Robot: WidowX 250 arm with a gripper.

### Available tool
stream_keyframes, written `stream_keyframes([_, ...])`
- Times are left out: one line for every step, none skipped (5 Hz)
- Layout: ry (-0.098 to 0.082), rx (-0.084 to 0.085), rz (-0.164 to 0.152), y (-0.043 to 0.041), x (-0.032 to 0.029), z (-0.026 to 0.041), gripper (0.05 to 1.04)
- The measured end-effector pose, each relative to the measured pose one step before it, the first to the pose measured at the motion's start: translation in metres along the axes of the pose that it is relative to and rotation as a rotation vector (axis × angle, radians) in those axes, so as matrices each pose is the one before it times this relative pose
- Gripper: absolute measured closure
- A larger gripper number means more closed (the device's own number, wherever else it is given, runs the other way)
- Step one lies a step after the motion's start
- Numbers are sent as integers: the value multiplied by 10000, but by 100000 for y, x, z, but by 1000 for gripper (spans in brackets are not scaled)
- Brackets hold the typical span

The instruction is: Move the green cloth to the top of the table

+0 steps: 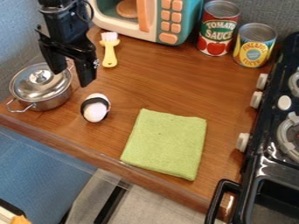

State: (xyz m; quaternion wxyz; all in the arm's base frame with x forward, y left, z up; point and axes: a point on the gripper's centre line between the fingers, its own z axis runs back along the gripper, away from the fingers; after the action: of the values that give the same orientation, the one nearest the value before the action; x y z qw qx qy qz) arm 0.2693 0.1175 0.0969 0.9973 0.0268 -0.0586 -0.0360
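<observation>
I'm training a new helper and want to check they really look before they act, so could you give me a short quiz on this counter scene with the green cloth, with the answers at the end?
1. True or false: the green cloth lies nearer the black stove than the metal pot does.
2. Which of these has a dark band around it?
a) the yellow brush
b) the white egg-shaped item
c) the red can
3. Fill in the gap with "apart" or "touching": the fingertips of the gripper are ____.

Key: 1 true; 2 b; 3 apart.
</observation>
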Motion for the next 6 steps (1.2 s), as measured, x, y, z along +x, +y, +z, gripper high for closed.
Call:
stream_keyframes([278,-163,71,-279,-299,-775,83])
stream_keyframes([-7,-289,-461,-3299,377,674,83])
stream_keyframes([-153,49,-620,-4142,1073,957,83])
stream_keyframes([-200,251,-274,-4136,764,899,83])
stream_keyframes([50,198,348,-2933,-549,-953,83])
stream_keyframes([279,-201,465,-1417,-1081,-2166,83])
